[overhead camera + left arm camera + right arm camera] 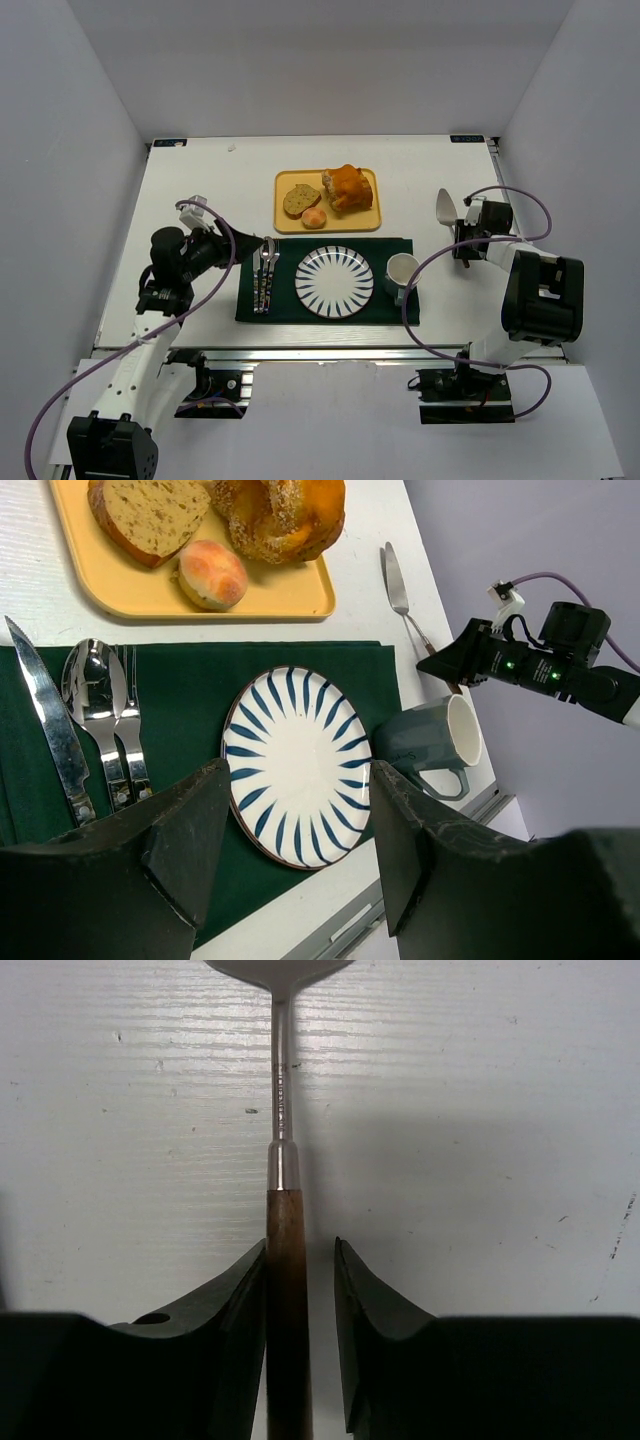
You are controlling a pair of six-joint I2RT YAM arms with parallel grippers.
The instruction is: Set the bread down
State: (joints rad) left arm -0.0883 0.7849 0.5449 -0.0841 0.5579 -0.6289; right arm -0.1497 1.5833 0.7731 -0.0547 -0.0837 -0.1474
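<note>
Under and ahead of the left end effector (298,772), whose fingers stand wide apart on nothing, the white worktop (200,200) carries a dark green mat (330,245) laid out as a place setting. Beyond the mat, farther ahead of that end effector, a yellow tray (362,223) holds the food. The striped plate (334,283) lies just below and ahead of its fingers at the mat's middle. It is bare, so it is probably where the bread is meant to go.

On the tray, the loaf chunk (350,187) and the seeded slice (299,199) lie toward the far side. The bread (314,218), a small pale bun, sits at the near edge, the food closest to the left end effector, untouched. A mug (402,272) stands just beside the plate on its right, with cutlery (95,720) on its left.

Well right of the mat, the right end effector (300,1250) straddles the wooden handle of a server (286,1290) lying flat on the worktop. One finger touches the wood and the other is a sliver off, so the handle is not yet clamped. I judge the tool is wanted to lift the bun rather than pinch it.
</note>
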